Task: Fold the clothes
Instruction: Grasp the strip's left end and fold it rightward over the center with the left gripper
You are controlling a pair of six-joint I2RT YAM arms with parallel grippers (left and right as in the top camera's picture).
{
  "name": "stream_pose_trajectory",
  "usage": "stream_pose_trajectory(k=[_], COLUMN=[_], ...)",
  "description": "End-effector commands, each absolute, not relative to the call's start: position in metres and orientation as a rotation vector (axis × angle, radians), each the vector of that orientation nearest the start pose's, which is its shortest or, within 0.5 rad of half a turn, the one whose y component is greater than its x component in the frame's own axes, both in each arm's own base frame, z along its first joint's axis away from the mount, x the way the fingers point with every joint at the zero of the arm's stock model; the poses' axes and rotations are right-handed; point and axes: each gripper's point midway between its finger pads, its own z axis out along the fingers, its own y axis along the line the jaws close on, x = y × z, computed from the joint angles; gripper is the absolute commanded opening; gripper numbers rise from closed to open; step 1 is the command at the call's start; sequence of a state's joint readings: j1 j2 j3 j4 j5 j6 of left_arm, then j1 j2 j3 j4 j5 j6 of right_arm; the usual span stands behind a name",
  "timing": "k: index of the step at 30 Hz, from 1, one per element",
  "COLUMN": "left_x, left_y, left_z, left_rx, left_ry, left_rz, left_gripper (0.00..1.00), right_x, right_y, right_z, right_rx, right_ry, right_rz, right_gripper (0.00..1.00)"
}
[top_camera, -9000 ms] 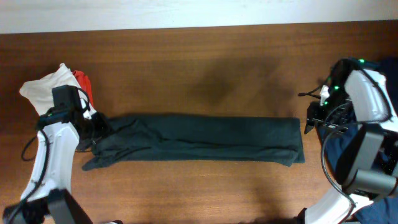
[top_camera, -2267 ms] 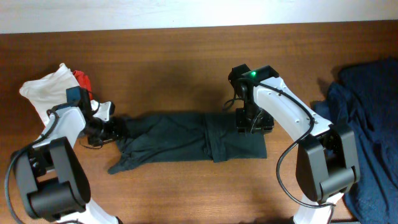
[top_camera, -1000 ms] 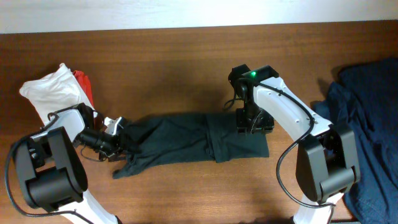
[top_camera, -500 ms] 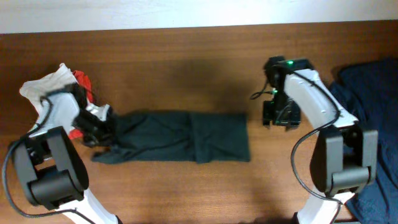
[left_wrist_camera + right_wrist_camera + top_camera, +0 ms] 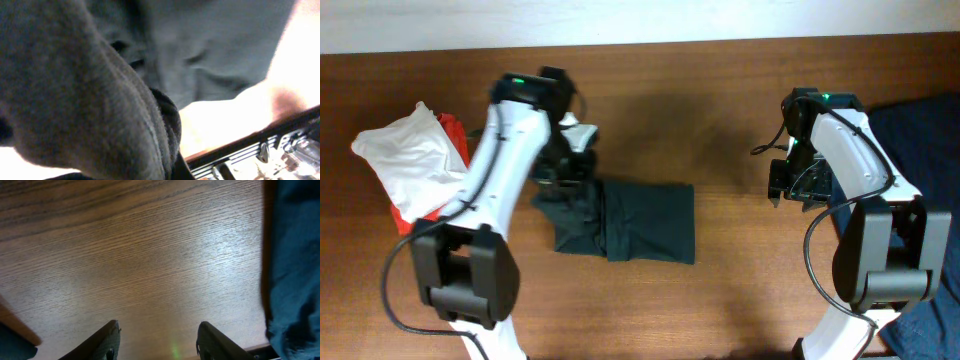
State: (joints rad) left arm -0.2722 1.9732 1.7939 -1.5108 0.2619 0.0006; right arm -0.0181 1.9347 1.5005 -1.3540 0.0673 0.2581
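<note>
Item: dark green cloth garment (image 5: 638, 222), centre-left on brown wooden table (image 5: 740, 110). Compact rectangle; right portion flat and layered, left end bunched and raised under left gripper (image 5: 564, 176).

Left wrist view filled by dark fabric. Fingers clamped on fabric.

Right gripper (image 5: 158, 327): fingers apart, empty, over bare wood, well apart from garment, beside rumpled dark blue fabric heap (image 5: 935, 110).

Judgement: this garment nearly folded. Left end wants laying flat and release. Blue heap looks unfolded; white-and-red cloth pile (image 5: 405, 150) looks loosely folded.
</note>
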Motion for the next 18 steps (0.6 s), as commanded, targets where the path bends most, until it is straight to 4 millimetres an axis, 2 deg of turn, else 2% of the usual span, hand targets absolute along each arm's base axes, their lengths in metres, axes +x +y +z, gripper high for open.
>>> stream_pose_trajectory(k=[1, 4, 8, 14, 18], left_x=[0.310, 0.298, 0.284, 0.275, 0.277], left_y=[-0.185, -0.213, -0.237, -0.253, -0.264], left_z=[0.140, 0.139, 0.138, 0.130, 0.129], left_rx=[0.552, 0.639, 0.746, 0.752, 0.728], left_ry=[3.194, 3.176, 3.149, 3.149, 3.125], left_rz=[-0.453, -0.448, -0.447, -0.445, -0.459], left_gripper=[0.01, 0.01, 0.02, 0.02, 0.04], right_x=[0.306, 0.304, 0.303, 0.303, 0.303], right_y=[-0.020, -0.020, -0.020, -0.020, -0.020], right_z=[0.070, 0.068, 0.068, 0.068, 0.068], right_rx=[0.417, 0.417, 0.418, 0.418, 0.418], right_ry=[3.326, 3.335, 3.338, 3.338, 3.338], right_rz=[-0.181, -0.183, -0.184, -0.184, -0.184], right_gripper=[0.54, 0.54, 0.54, 0.54, 0.54])
